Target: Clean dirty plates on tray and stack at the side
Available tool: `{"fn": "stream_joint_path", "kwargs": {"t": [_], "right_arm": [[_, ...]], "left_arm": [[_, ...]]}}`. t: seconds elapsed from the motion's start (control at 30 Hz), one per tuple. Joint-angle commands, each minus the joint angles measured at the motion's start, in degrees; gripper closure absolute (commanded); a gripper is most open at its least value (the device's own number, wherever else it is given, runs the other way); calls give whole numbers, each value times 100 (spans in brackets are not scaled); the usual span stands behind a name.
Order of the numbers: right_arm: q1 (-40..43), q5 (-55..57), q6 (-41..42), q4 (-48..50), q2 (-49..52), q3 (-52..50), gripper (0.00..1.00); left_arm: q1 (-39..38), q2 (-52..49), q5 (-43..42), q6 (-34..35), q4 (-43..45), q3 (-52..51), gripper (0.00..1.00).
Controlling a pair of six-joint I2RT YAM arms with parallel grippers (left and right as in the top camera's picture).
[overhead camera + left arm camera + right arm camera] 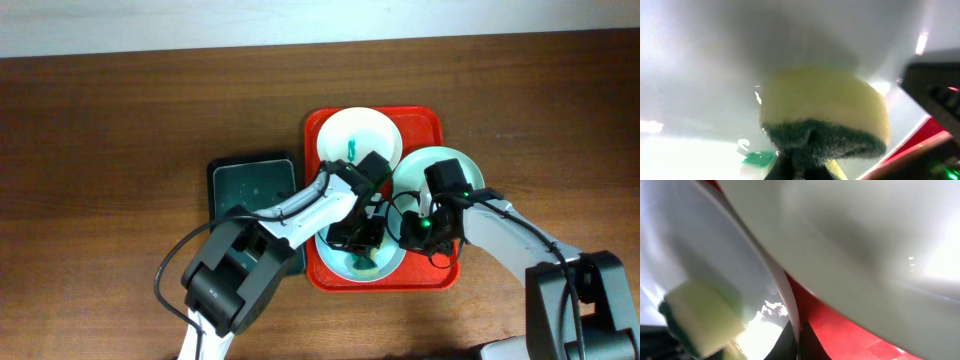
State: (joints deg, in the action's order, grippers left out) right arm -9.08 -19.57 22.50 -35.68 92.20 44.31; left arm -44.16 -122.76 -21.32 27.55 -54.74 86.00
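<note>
Scrubbing the front plate (386, 262) on the red tray (441, 276), left gripper (360, 238) clamped on sponge (825, 110), right gripper (418, 230) pinching the rim; pushing hard could slip it loose.

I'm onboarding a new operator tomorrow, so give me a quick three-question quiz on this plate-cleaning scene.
1. True or false: the left gripper is shut on a sponge.
2. How many plates show in the overhead view? A) two B) three C) four
3. Fill in: the right gripper pinches the pale plate by its ___.
Key: 1 true; 2 B; 3 rim.
</note>
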Motion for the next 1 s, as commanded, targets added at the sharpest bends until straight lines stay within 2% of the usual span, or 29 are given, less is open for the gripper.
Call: {"fn": "stream_joint_path", "kwargs": {"t": [0.0,0.17,0.3,0.43,0.67,0.77,0.97], "right_arm": [[9,483,52,-31,92,-61,96],[9,483,52,-37,92,-61,96],[9,483,52,-55,92,-61,96],[9,483,52,-96,92,-61,96],[9,483,50,-157,92,-61,96],[9,485,50,-164,92,-61,96],[9,485,48,-160,92,-61,96]], "left_arm": [[376,-247,2288,177,-323,-203,100],[448,-236,2959,330,-640,22,100],[448,-236,3185,330,-859,304,100],[448,-236,3609,610,-1394,787,100],[505,-153,3226,627,-2420,1899,100],[778,173,3230,402,-2826,2201,100],[1709,560,3311,225,-2992,2105,100]]}}
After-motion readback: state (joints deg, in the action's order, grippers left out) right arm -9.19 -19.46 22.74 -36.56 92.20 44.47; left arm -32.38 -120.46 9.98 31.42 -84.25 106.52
